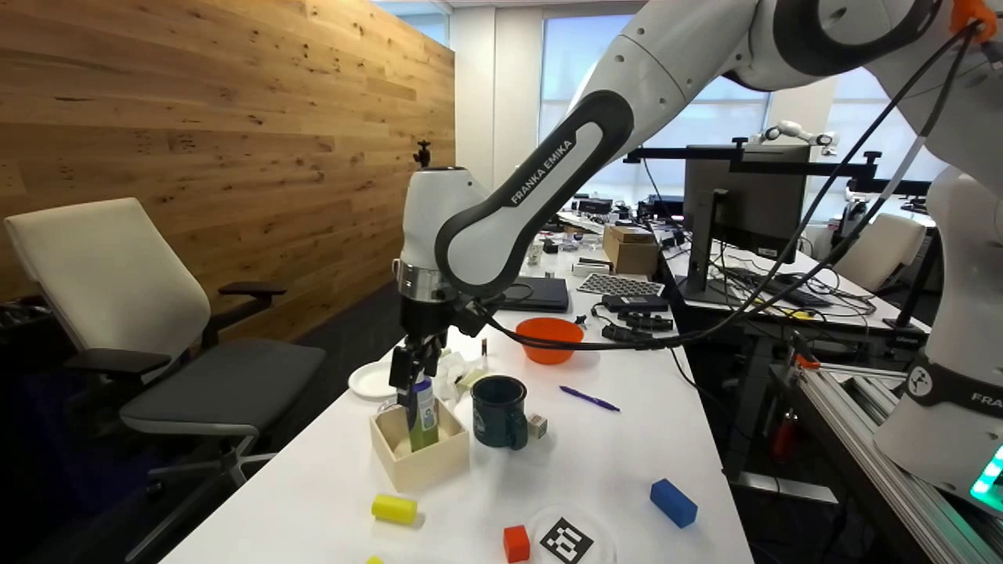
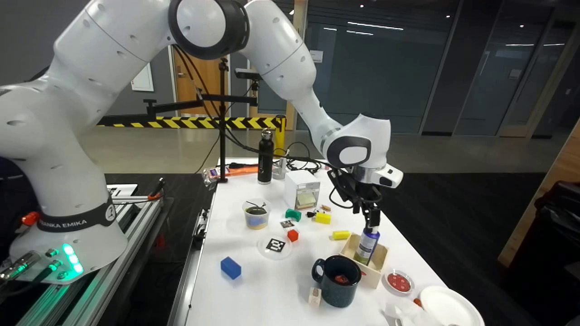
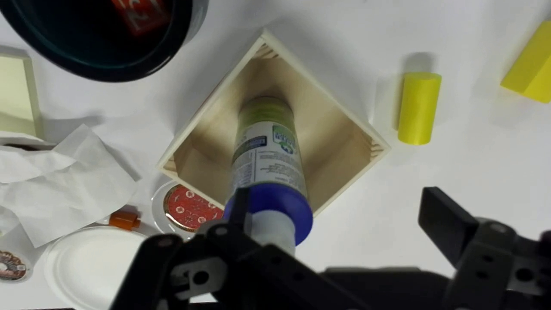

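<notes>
Bottle [image 3: 269, 157] sits inside the wooden box [image 3: 332, 122], so placing looks done; the gripper [image 3: 342, 211] stands wide, one finger beside the bottle's top, gripping nothing, and only moving clear seems left

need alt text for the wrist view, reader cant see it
A labelled bottle sits in a pale wooden box, its blue-and-white top close to the open gripper. A dark mug is upper left, a yellow cylinder right.

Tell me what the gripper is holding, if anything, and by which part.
Nothing: the gripper stands open, its jaws wide apart, and the bottle in the wooden box is not clamped between them.
</notes>
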